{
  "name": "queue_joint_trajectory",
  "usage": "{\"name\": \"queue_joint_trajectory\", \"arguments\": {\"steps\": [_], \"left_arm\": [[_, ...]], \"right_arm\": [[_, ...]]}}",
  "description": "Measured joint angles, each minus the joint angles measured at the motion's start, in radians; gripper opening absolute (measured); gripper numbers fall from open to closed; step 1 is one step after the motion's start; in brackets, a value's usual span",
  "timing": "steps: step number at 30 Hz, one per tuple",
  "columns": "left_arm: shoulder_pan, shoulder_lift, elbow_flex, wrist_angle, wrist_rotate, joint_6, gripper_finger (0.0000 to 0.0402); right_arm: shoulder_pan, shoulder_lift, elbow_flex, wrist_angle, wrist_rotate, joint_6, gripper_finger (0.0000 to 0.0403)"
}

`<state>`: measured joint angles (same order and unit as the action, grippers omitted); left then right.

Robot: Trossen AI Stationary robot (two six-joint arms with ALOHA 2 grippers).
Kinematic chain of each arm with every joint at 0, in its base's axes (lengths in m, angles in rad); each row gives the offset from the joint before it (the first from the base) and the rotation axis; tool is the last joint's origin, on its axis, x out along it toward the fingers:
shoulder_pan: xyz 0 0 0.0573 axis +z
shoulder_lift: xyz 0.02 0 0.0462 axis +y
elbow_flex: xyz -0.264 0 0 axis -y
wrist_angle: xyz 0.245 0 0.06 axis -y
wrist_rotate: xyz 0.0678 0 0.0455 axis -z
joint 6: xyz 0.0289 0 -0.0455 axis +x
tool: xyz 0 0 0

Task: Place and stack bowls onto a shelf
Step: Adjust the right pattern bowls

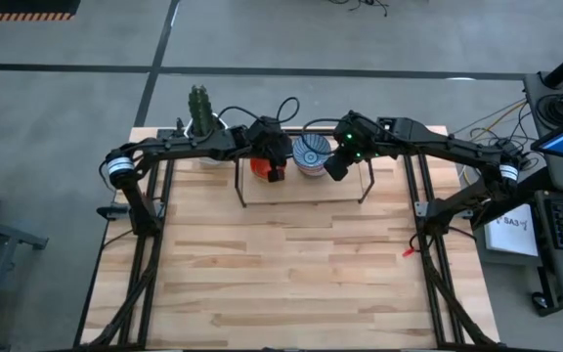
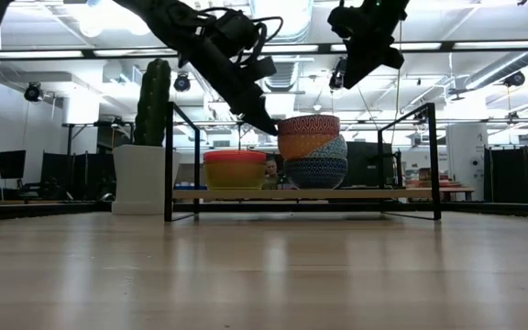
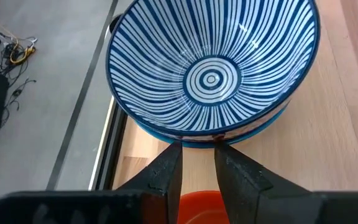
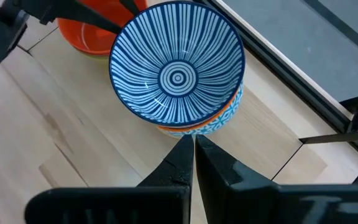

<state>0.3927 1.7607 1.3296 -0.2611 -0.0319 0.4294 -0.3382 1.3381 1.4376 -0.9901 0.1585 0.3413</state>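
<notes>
The shelf (image 1: 301, 188) stands along the far edge of the counter (image 1: 291, 284), near its middle.

High view: two bowl positions show on the shelf. An orange-red bowl (image 1: 260, 164) sits toward the shelf's left end, partly covered by the left claw (image 1: 276, 172). A striped bowl (image 1: 311, 153) sits at mid-shelf. The right claw (image 1: 334, 168) hangs just beside the striped bowl on its right. A cactus pot (image 1: 199, 125) stands at the far edge, left of the shelf.

Low view: this view shows the stacking from the side. The mid-shelf stack (image 2: 312, 151) has several nested bowls, a blue patterned one at the bottom and an orange-red-sided rim on top. The left stack (image 2: 235, 170) shows an orange-red rim over a yellow body. The left claw tip is at the mid-stack's top rim; contact cannot be told. The right claw is raised well above the shelf.

Left wrist view: the fingers (image 3: 166, 177) stand narrowly apart, holding nothing, just short of the striped bowl's rim and above the orange-red bowl.

Right wrist view: the fingers (image 4: 178, 165) are almost together, empty, near the stack's edge. An orange layer and a blue patterned bowl show beneath the striped bowl.
</notes>
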Motion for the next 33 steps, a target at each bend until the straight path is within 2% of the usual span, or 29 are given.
{"name": "queue_joint_trajectory", "arguments": {"steps": [11, 18, 24, 33], "left_arm": [[-0.001, -0.024, 0.001, -0.02, -0.008, -0.039, 0.0077], [-0.001, -0.069, -0.001, -0.087, -0.011, -0.056, 0.0077], [-0.03, -0.166, -0.074, -0.1, -0.009, -0.105, 0.0077], [-0.153, -0.425, -0.305, 0.024, 0.023, -0.199, 0.0077]], "right_arm": [[0.0, -0.007, 0.0, -0.009, 0.0, 0.0, 0.0009], [0.032, -0.06, -0.037, 0.005, 0.0, 0.001, 0.0009], [0.098, -0.17, -0.198, 0.128, 0.0, 0.012, 0.0009], [0.183, -0.332, -0.502, 0.441, -0.002, 0.038, 0.0009]]}}
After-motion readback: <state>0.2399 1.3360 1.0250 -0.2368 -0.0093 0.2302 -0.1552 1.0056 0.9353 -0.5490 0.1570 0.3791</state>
